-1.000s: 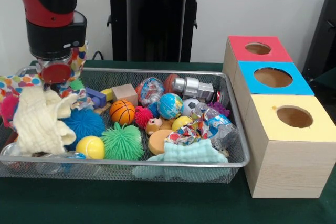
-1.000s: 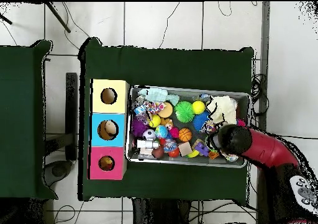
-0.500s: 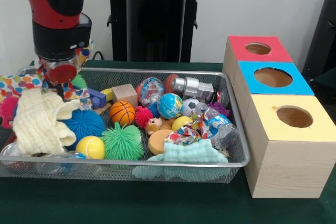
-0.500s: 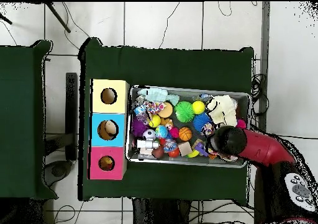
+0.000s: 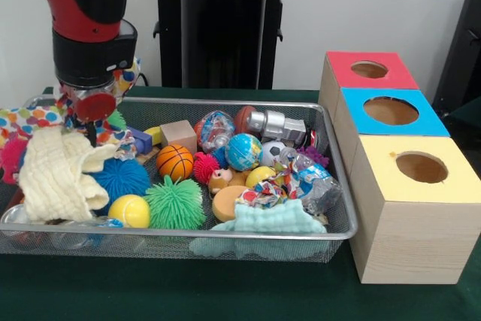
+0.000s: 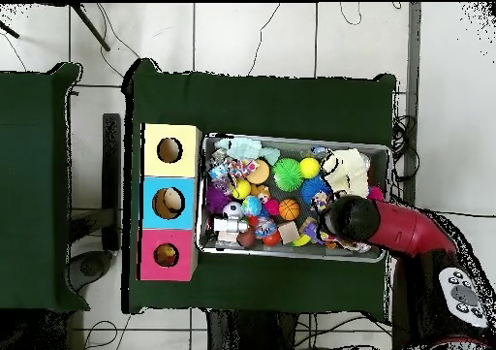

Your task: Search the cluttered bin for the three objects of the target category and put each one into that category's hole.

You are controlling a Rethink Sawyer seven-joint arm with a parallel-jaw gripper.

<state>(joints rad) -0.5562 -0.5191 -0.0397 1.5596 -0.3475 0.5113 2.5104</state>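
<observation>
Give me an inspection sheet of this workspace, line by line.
Surface: table under a dark green cloth.
Job's things: wire bin full of toys; three boxes with round holes on top, red, blue, yellow, in a row beside the bin.
Clutter: basketball, globe ball, green spiky ball, blue spiky ball, yellow ball, cream cloth, mint cloth, wood block.
Gripper: gripper low at the bin's end by a dotted cloth; fingers hidden.
Cables: several on the floor in the overhead view.
Surroundings: tiled floor, white wall.
</observation>
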